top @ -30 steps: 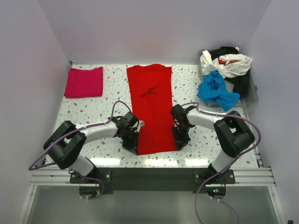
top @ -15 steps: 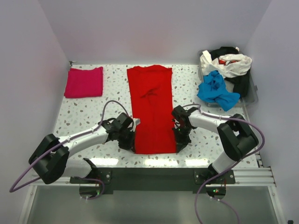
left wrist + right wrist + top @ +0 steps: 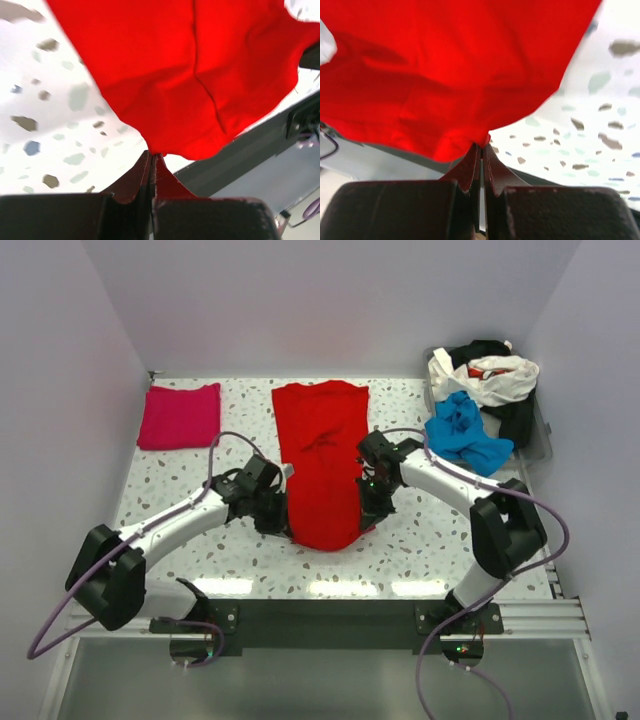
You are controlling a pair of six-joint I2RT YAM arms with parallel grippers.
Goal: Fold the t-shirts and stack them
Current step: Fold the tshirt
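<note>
the red shirt [image 3: 322,455] lies in the middle of the speckled surface [image 3: 180,490] as a long narrow strip, its sleeves tucked in. its collar end is flat near the far edge. a few soft creases cross its middle. its near end is up off the surface and sags between the two hands in a rounded curve, so the strip looks shorter and pinched in at the bottom.

the left hand [image 3: 286,524] is pressed together on the near left corner of the cloth. in the left wrist view its fingers [image 3: 132,182] meet with only a thin fold of red between them, and the fabric fans out above, bright and smooth with one seam-like line running down it. the right hand [image 3: 366,512] pinches the near right corner the same way. in the right wrist view its tips close on a small peak of cloth that spreads wide above them.

the pink shirt [image 3: 180,415] sits folded into a neat square at the far left corner, well apart from the red one. at the far right a bin [image 3: 541,435] holds a loose heap. the blue shirt [image 3: 462,432] spills over its near rim, the white shirt [image 3: 495,378] is crumpled on top, and the black shirt [image 3: 517,420] is beneath and behind it.
</note>
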